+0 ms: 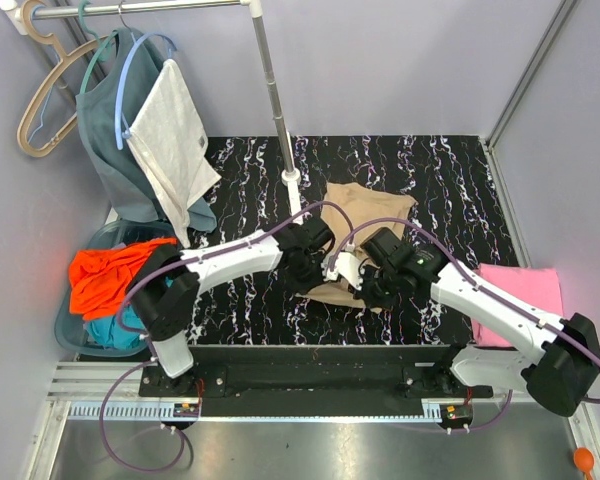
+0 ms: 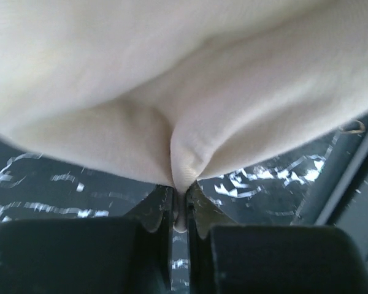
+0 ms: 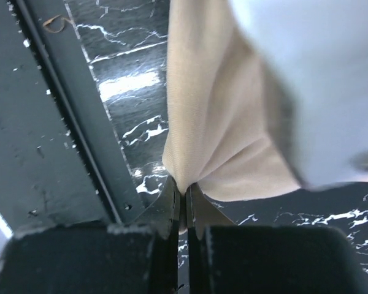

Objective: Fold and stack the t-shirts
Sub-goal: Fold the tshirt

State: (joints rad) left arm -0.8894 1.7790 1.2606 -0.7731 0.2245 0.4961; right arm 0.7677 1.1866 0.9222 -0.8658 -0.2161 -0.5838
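The tan t-shirt (image 1: 365,205) lies in the middle of the black marbled table, partly under both arms. My left gripper (image 1: 313,268) is shut on its near edge; the left wrist view shows the cloth (image 2: 190,110) pinched between the jaws at my left gripper (image 2: 183,196). My right gripper (image 1: 365,285) is shut on the same near edge, with the cloth (image 3: 214,122) pinched at my right gripper (image 3: 185,196). A folded pink t-shirt (image 1: 520,300) lies at the right. An orange t-shirt (image 1: 105,275) and a teal t-shirt (image 1: 115,330) sit in the basket at the left.
A blue basket (image 1: 70,335) stands at the table's left edge. A clothes rail pole (image 1: 277,100) stands on its white base behind the tan shirt, with hangers, a grey-teal garment (image 1: 115,130) and a white cloth (image 1: 175,135) hanging at the back left. A metal rail runs along the near edge.
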